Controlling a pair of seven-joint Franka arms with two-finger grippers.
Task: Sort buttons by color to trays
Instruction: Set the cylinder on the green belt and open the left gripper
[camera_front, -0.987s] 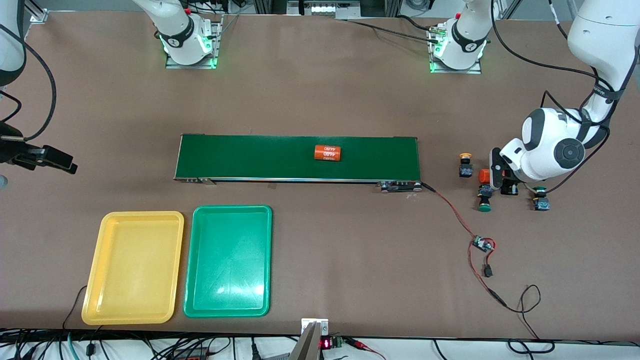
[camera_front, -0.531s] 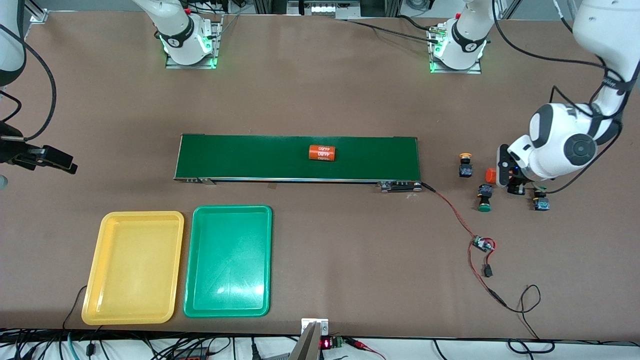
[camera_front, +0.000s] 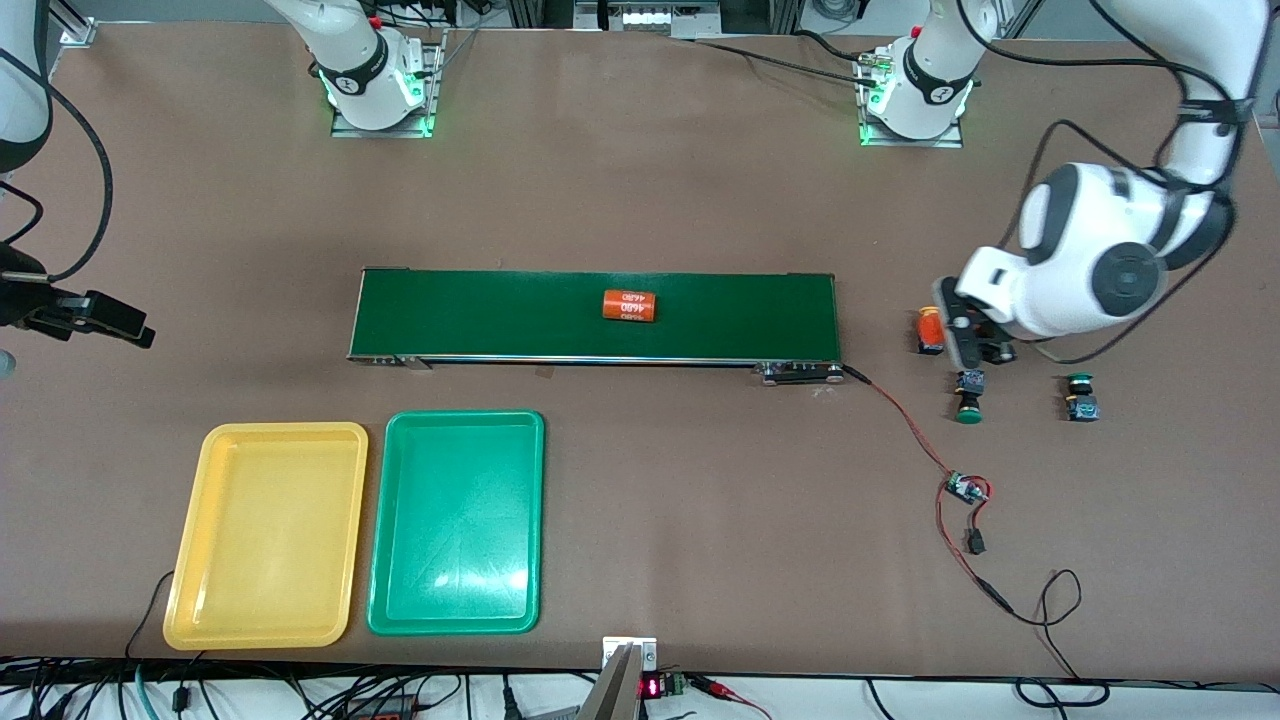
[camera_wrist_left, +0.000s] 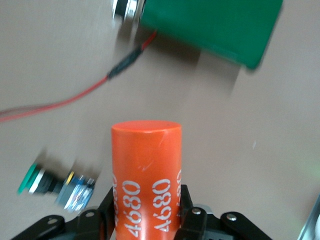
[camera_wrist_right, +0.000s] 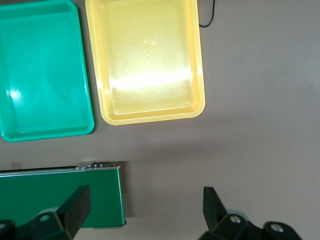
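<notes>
The left gripper (camera_wrist_left: 147, 220) has lifted an orange cylinder with white print (camera_wrist_left: 146, 175), squeezed tight, toward the long green belt (camera_front: 595, 315). The right gripper (camera_wrist_right: 145, 207) waits wide open, empty. The small push buttons (camera_front: 968, 395) remain unsorted on the table; yellow tray (camera_front: 268, 535) and green tray (camera_front: 458, 522) are bare.

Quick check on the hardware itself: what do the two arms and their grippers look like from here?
Both arms are glossy white with dark grey joint caps, on bases lit green, trailed by black cables. The left gripper has black fingers on a black bracket with silver screws. The right gripper has black, wedge-shaped fingers.

Yellow button (camera_front: 927, 331) partly hidden
</notes>
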